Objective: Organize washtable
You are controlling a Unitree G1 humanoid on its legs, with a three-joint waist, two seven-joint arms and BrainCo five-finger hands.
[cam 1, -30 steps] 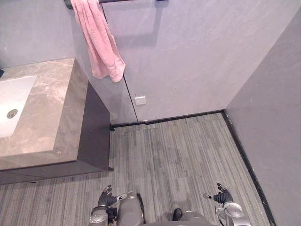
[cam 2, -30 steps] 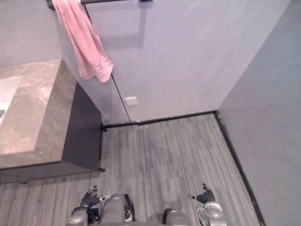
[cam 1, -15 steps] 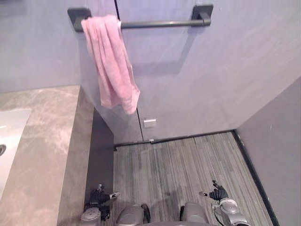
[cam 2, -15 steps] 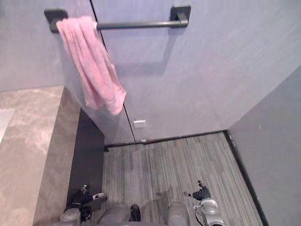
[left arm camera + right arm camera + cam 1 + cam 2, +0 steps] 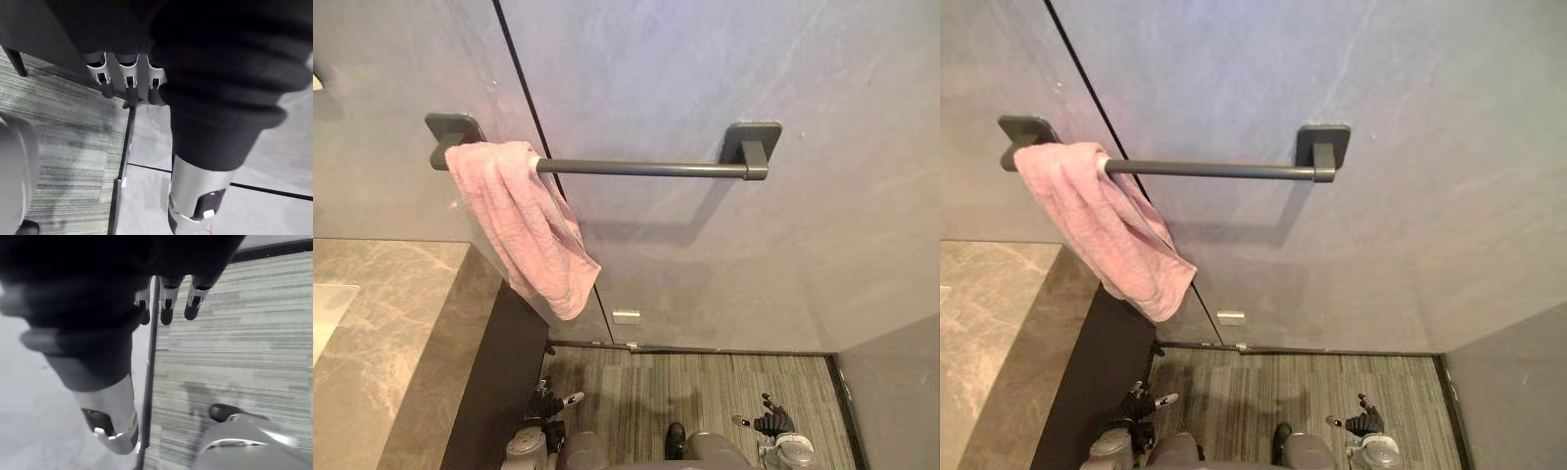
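Left eye view: a pink towel [image 5: 524, 220] hangs on the towel bar [image 5: 641, 168]'s left end. Below the bar, my left hand [image 5: 548, 403] and right hand [image 5: 771, 423] are loose, fingers apart.

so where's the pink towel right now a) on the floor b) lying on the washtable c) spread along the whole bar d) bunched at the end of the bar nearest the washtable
D: the pink towel hangs bunched over the left end of the dark towel bar, the end beside the marble washtable, and the rest of the bar is bare.
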